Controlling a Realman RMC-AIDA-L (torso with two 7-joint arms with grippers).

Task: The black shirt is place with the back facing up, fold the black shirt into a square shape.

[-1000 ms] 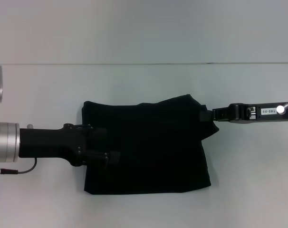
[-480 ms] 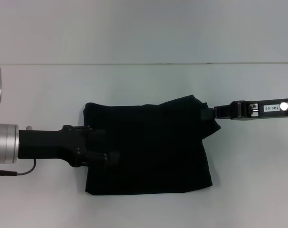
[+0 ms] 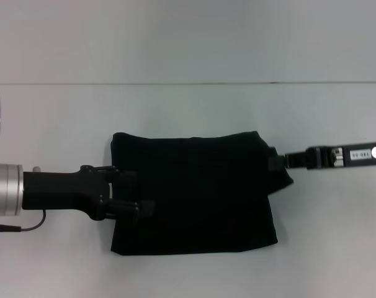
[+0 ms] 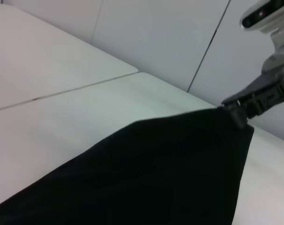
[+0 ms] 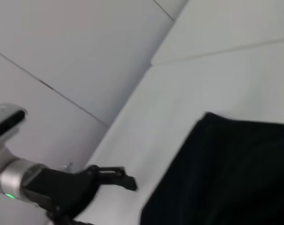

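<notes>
two grippers meet the shirt (image 3: 194,192) from opposite sides. the shirt lies folded on the white table (image 3: 188,105), a dark, roughly square block near the middle of the head view, with its far edge a little uneven and its right side bulging out toward the right arm. no print shows on the upper face. the left gripper (image 3: 133,200) reaches in from the left and overlaps the shirt's left edge, about halfway along that side; black on black, but its fingers are wide apart. the right gripper (image 3: 277,161) touches the shirt's far right corner, and the left wrist view shows it (image 4: 240,115) right at that corner of the cloth (image 4: 146,178), though i cannot tell if it is clamped on the fabric.
</notes>
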